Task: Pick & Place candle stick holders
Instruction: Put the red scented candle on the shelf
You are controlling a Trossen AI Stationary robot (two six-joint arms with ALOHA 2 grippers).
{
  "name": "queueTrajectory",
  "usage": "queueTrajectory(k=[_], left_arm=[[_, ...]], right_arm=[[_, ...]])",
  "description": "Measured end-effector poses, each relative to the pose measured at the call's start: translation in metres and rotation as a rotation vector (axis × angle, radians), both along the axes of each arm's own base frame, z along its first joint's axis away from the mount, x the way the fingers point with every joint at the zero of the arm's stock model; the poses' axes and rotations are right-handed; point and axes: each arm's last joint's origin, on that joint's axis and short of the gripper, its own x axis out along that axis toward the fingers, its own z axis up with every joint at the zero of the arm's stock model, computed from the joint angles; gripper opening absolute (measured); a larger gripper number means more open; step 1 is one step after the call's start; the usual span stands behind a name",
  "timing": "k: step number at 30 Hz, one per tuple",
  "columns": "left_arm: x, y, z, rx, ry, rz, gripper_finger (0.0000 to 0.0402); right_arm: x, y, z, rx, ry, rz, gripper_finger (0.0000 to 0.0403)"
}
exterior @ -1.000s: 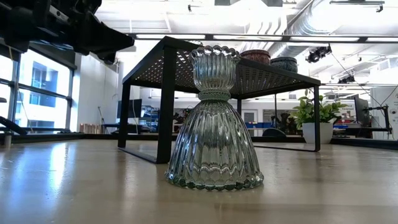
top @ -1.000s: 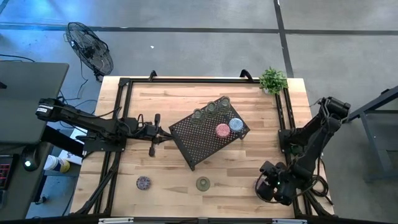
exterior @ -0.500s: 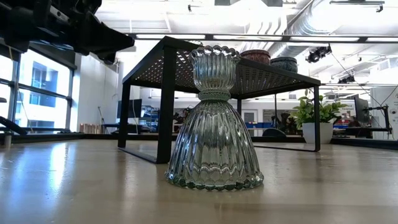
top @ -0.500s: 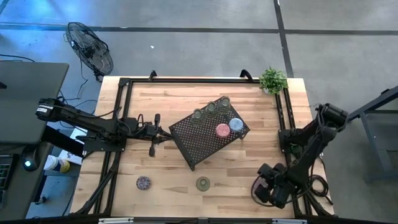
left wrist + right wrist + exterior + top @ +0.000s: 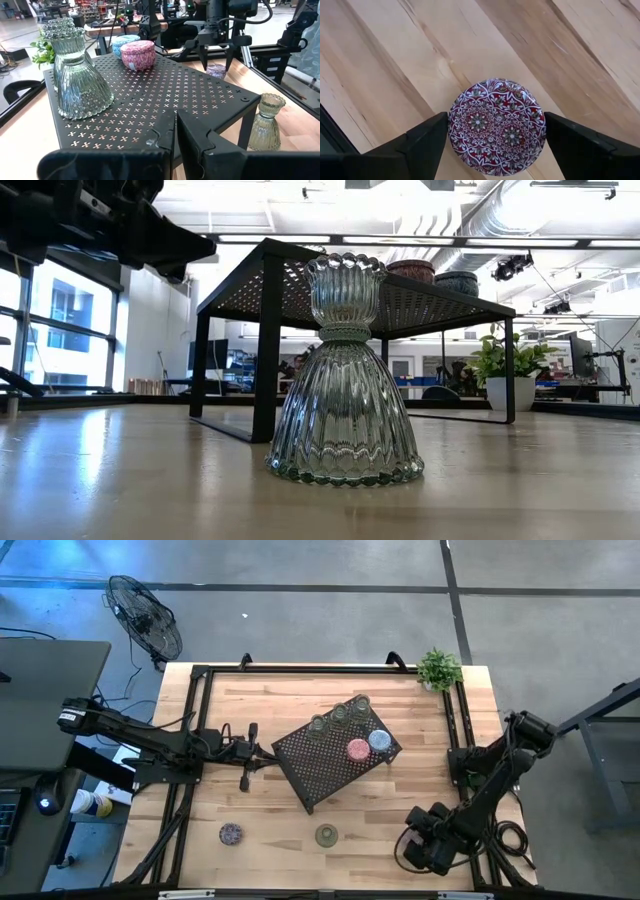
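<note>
The black mesh tray (image 5: 335, 765) stands mid-table. On it stand three clear-greenish holders (image 5: 340, 714), a pink-topped holder (image 5: 358, 750) and a blue-topped one (image 5: 379, 740). A clear-greenish holder (image 5: 327, 835) and a mottled purple one (image 5: 231, 833) stand on the table near the front edge. My right gripper (image 5: 495, 145) is open and points down over a holder with a red-and-white patterned top (image 5: 495, 125). Its fingers stand on either side of that holder, and I cannot see them touching it. My left gripper (image 5: 175, 137) is shut and level at the tray's left corner.
A small green potted plant (image 5: 438, 668) stands at the far right corner. A black frame (image 5: 200, 675) runs along the table's edges. A fan (image 5: 145, 615) stands on the floor beyond the far left corner. Bare wood lies between the two front holders.
My right gripper has moved a little toward the table's left edge, along the front edge, and stays open. The holders and the tray have not moved.
</note>
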Motion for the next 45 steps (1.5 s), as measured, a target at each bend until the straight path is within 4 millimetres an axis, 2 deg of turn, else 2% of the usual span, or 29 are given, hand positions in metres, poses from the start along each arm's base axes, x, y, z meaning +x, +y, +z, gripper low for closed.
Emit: queueTrajectory(k=[7,20,36,45], left_arm=[[0.000,0.000,0.000,0.000,0.000,0.000,0.0012],[0.000,0.000,0.000,0.000,0.000,-0.003,0.0012],[0.000,0.000,0.000,0.000,0.000,-0.001,0.0012],[0.000,0.000,-0.001,0.001,0.006,0.002,0.0012]], right_arm=[[0.002,-0.001,0.000,-0.008,-0.002,0.018,0.0312],[0.018,-0.014,-0.001,-0.018,0.018,0.043,0.0312],[0.068,-0.064,0.000,-0.082,-0.018,0.155,0.0312],[0.080,-0.083,0.010,-0.097,-0.072,0.236,0.0312]])
